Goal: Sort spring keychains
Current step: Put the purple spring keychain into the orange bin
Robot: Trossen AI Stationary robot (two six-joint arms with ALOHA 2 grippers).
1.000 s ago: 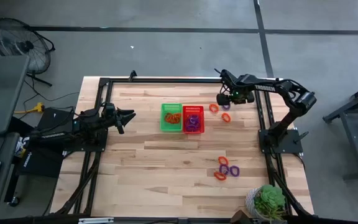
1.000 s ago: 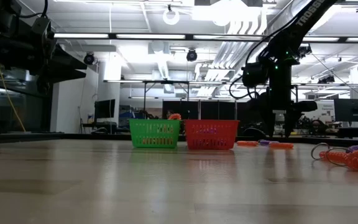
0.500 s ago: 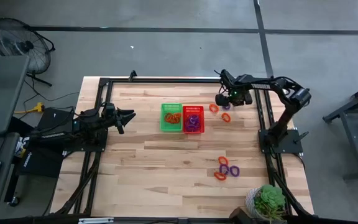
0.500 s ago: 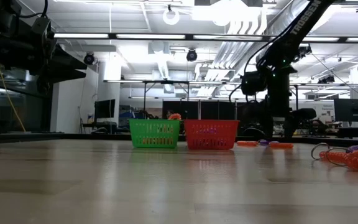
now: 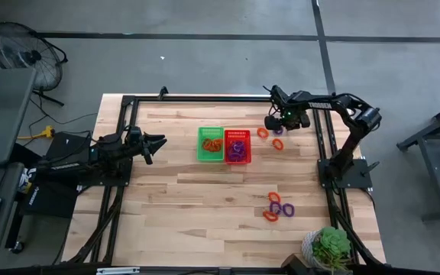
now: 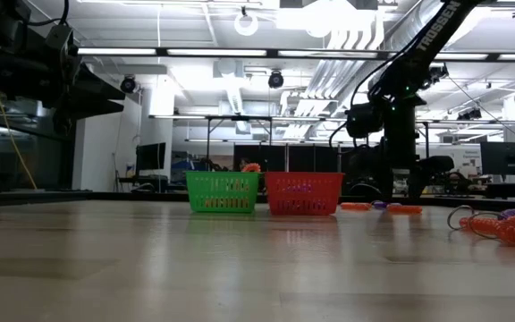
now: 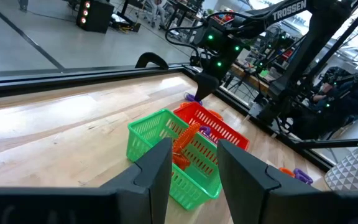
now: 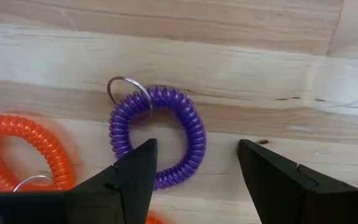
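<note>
Several small coil keychains lie on the table, some orange, some purple. My right gripper [image 5: 276, 123] is open and low over a group near the far right edge. In the right wrist view its fingers [image 8: 197, 171] stand on either side of one side of a purple keychain [image 8: 195, 142] that lies flat with its metal ring [image 8: 129, 93]; an orange keychain [image 8: 56, 151] lies beside it. I see no touch. My left gripper [image 5: 159, 141] waits open at the left, level, facing the baskets [image 7: 194, 168].
A green basket [image 5: 211, 143] with orange keychains and a red basket [image 5: 237, 146] with purple ones stand side by side mid-table. Another small group of keychains [image 5: 278, 207] lies toward the near right. A potted plant [image 5: 330, 248] sits at the near right corner.
My right gripper has come down a little toward the purple keychain at the far right and then kept still. Its fingers stay open.
</note>
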